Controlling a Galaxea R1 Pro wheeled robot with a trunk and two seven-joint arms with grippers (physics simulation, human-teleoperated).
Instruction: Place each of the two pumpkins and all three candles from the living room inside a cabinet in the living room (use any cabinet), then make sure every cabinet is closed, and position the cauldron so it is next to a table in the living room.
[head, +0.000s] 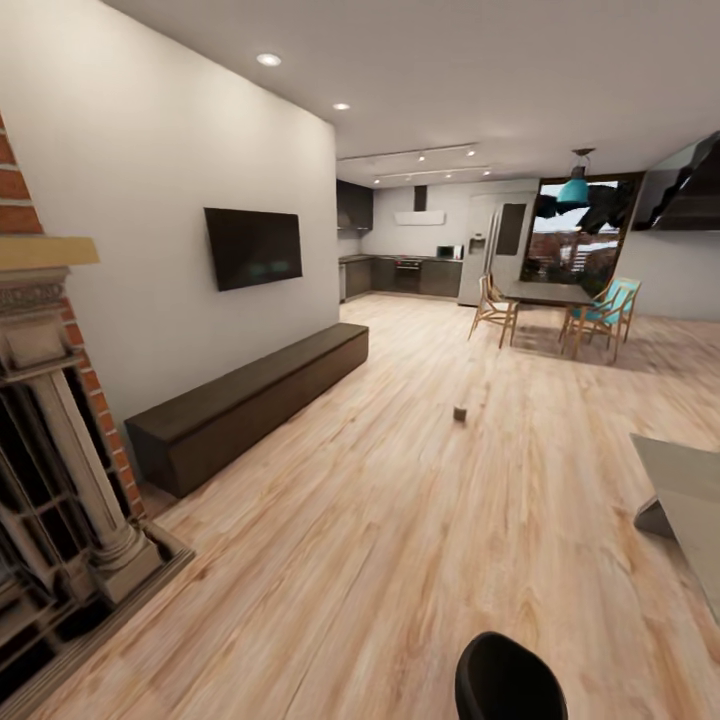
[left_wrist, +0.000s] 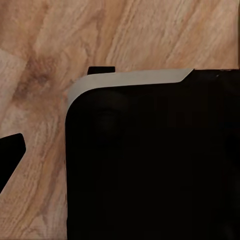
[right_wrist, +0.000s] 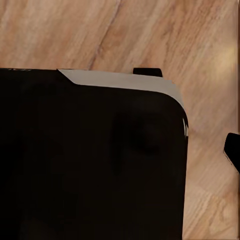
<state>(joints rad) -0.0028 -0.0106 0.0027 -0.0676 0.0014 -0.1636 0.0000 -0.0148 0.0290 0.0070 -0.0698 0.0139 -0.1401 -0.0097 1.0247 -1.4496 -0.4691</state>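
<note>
Round black cauldron, plank floor (head: 400, 520).

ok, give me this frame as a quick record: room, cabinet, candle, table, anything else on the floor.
room: open living area, wood floor, kitchen and dining set at the far end
cabinet: long, low, dark, along the left wall under the TV, front looks closed
candle: one small dark stub standing alone on the floor, mid-room
table: grey slab corner at the right edge
fireplace: brick, near left
end effectors: fingers not made out in the wrist views
</note>
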